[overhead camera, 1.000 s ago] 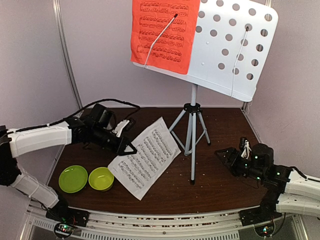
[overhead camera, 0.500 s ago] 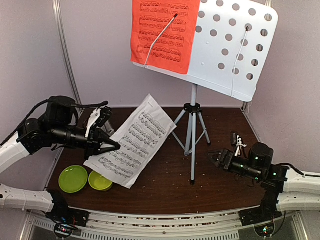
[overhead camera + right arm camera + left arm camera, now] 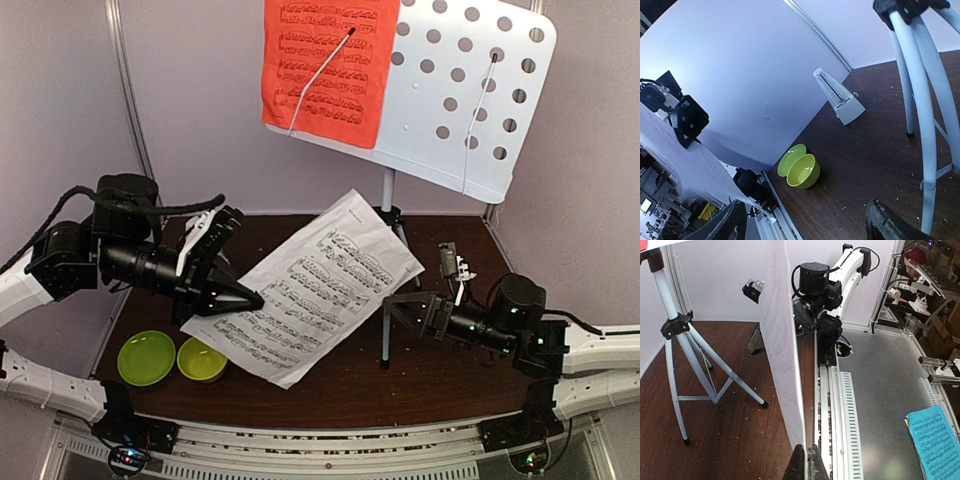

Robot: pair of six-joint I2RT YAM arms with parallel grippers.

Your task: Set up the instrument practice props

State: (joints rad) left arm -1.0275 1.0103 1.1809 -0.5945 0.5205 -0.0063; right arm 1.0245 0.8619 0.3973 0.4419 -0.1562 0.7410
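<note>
The white music sheet [image 3: 325,280] hangs in the air over the table, pinched at its lower left edge by my left gripper [image 3: 252,297], which is shut on it. In the left wrist view the sheet [image 3: 785,345] shows edge-on, rising from the closed fingertips of that gripper [image 3: 806,460]. My right gripper [image 3: 422,283] is open just right of the sheet, apart from it. The red music sheet [image 3: 320,65] sits under a wire clip on the perforated desk of the music stand [image 3: 465,90]. The metronome [image 3: 837,96] stands by the back wall. Nothing lies between the jaws of the right gripper [image 3: 810,225].
Two lime-green bowls [image 3: 175,357] sit at the front left, and the bowls [image 3: 800,170] also show in the right wrist view. The stand's tripod legs [image 3: 685,350] spread over the middle of the dark table [image 3: 440,380]. Walls close in at the back and both sides.
My left arm has lifted the white sheet off the table. My right gripper has moved left, up to the sheet's right edge.
</note>
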